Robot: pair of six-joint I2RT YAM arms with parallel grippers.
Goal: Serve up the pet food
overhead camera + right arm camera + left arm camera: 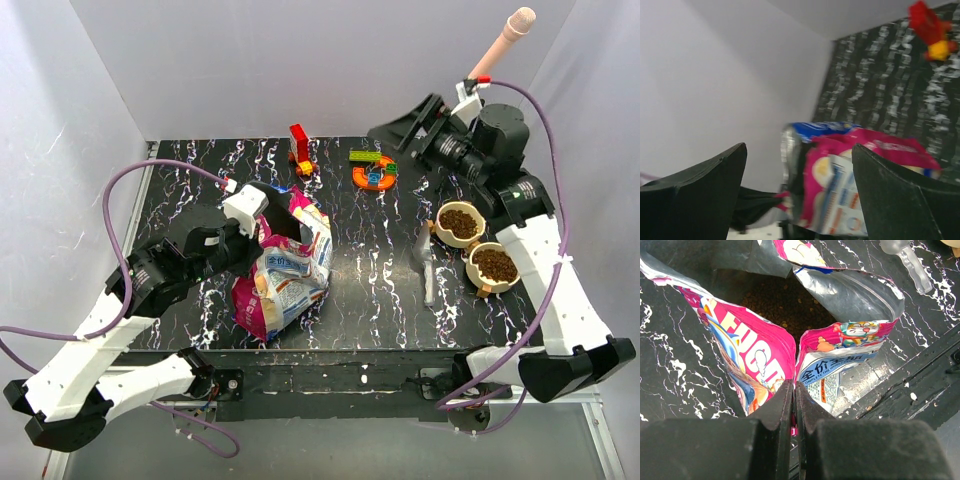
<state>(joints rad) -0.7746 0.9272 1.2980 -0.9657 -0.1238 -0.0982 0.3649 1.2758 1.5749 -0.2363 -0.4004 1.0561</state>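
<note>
The left gripper (pixel 794 390) is clenched on a fold of the pet-food bag (pixel 760 365) at the near lip of its mouth. The bag opens just ahead of the fingertips, and dark kibble (pixel 785 302) lies deep inside, beyond them. The right gripper (pixel 799 147) is spread wide with nothing between its fingers. It is lifted well away from the bag, which it faces across the table (pixel 370 300). The two bowls (pixel 440 225) sit behind and below it, beside its arm, and both already hold kibble. The clear scoop (pixel 425 262) lies flat just beside them.

Serving looks nearly done, so the care now is with the bag. Lower the pinched fold gently until the bag rests settled with its mouth tilted up, and only then part the fingers. Letting go of a slack lip early could tip pellets onto the table.
</note>
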